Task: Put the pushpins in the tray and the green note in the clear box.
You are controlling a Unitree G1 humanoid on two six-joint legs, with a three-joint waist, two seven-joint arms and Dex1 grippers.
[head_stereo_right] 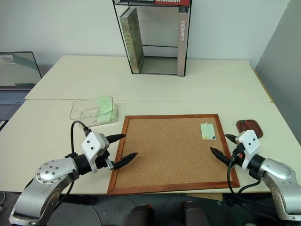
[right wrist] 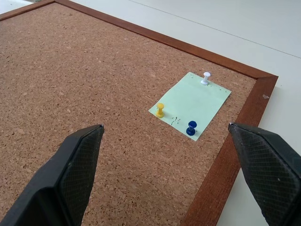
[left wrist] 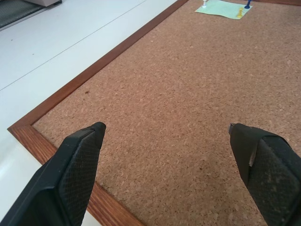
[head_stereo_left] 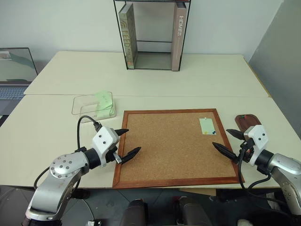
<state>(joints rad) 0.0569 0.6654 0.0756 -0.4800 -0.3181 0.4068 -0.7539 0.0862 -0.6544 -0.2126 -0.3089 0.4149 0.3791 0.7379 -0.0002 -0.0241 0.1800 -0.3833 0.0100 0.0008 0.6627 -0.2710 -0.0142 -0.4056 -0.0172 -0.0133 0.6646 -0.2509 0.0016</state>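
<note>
At upper left of the head view the clear box (head_stereo_left: pixel 94 104) sits on the table (head_stereo_left: pixel 155 82) just beyond the cork board's (head_stereo_left: pixel 169 150) far left corner, with some pale green paper already showing in it. Lower left, the left gripper (head_stereo_left: pixel 125 143) hovers over the board's left frame, fingers spread wide and empty. Right of centre, the green note (head_stereo_left: pixel 207 126) lies pinned near the board's upper right corner by three pushpins (right wrist: pixel 191 128), white, yellow and blue, all standing upright in the cork. At lower right the right gripper (head_stereo_left: pixel 229 141) hangs just beside the note, jaws fully apart, holding nothing; the tray (head_stereo_left: pixel 247 122) lies just off the board's right edge. The likely trouble: the pin heads are tiny against broad fingertips, so a pinch may slip or tear the thin paper, and a freed pin could roll off.
</note>
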